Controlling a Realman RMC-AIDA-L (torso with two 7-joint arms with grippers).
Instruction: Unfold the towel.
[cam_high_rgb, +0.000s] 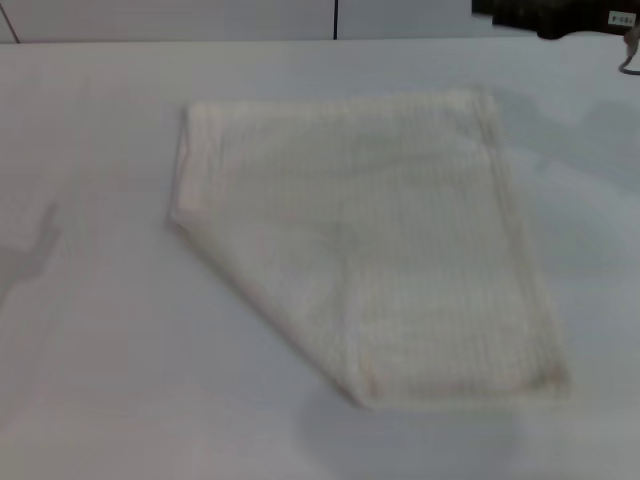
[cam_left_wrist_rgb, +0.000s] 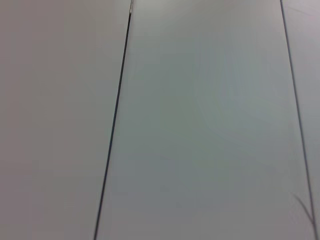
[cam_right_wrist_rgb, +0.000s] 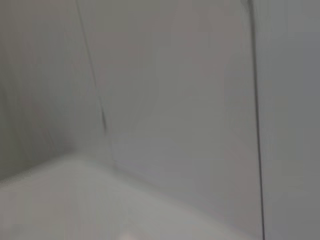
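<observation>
The towel (cam_high_rgb: 370, 240) is a large cream-white ribbed cloth lying folded on the white table (cam_high_rgb: 110, 380) in the head view. One corner is turned over along a slanted edge on its left side, and a hemmed border runs down its right side. Neither gripper shows in any view. The left wrist view shows only pale panels with dark seams, and the right wrist view shows only a pale wall and a white edge.
A dark part of the right arm and a cable end (cam_high_rgb: 628, 50) hang over the far right corner of the table. A wall with a dark seam (cam_high_rgb: 335, 18) rises behind the table. An arm's shadow falls at the table's left.
</observation>
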